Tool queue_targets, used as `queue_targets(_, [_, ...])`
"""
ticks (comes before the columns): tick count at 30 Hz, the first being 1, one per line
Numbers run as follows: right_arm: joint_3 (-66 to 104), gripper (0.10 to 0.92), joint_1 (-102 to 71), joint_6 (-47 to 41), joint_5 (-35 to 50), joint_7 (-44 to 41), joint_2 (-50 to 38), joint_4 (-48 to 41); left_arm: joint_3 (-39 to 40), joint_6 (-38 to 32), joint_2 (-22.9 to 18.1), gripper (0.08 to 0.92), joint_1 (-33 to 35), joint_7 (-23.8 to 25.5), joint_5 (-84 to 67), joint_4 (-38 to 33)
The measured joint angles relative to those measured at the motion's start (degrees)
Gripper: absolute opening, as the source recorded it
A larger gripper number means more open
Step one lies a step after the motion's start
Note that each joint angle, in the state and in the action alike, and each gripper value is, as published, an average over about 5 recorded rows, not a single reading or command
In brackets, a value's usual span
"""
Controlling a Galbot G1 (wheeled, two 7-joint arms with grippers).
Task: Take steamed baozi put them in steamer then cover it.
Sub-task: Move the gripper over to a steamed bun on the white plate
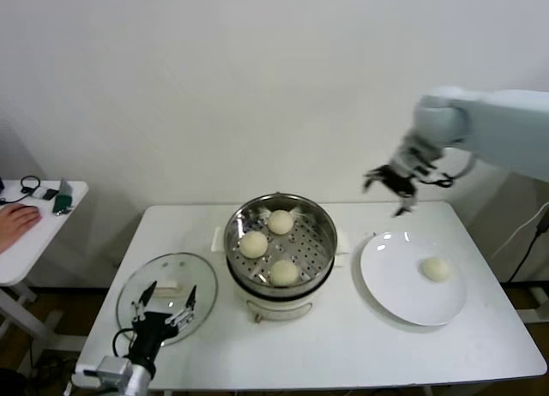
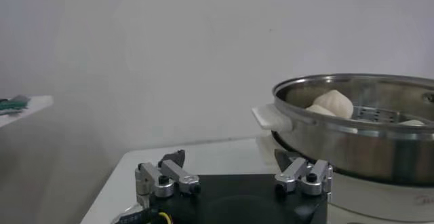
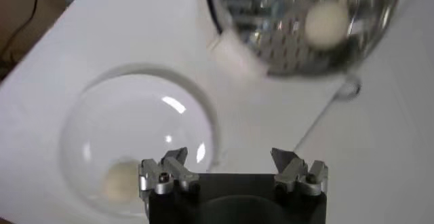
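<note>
Steamer, mid-table: three steamed baozi inside, uncovered. Fourth bun on white plate, right side; the right wrist view shows it too. Cover flat near the front-left corner. Left gripper wide open over the cover; its wrist view shows the steamer's side and buns inside. Right gripper spread open, raised above the rear edge.

White right arm; black grippers, silver finger links, possibly yellow cable.
</note>
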Motion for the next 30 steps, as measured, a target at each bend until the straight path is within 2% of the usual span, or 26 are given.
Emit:
queue_targets(6, [4.7, 0.818, -9.4, -5.5, -2.5, 0.3, -6.8, -4.0, -0.5, 0.1, -0.2, 0.823, -0.2, 0.1, 0.0, 0.6])
queue_targets(12, [15.9, 0.806, -23.4, -7.7, -7.3, 0.8, -9.3, -10.3, -1.0, 0.1, -0.5, 0.823, 0.2, 0.1, 0.3, 1.1])
queue_targets(21, [29.8, 0.806, -39.1, -7.5, -12.5, 1.4, -8.0, -20.5, -1.2, -0.1, -0.9, 0.823, 0.4, 0.1, 0.7, 1.9])
queue_targets(30, [37.3, 0.806, -46.5, -6.3, -14.1, 0.9, -4.4, -28.1, -1.6, -0.1, -1.0, 0.823, 0.6, 0.1, 0.9, 2.0])
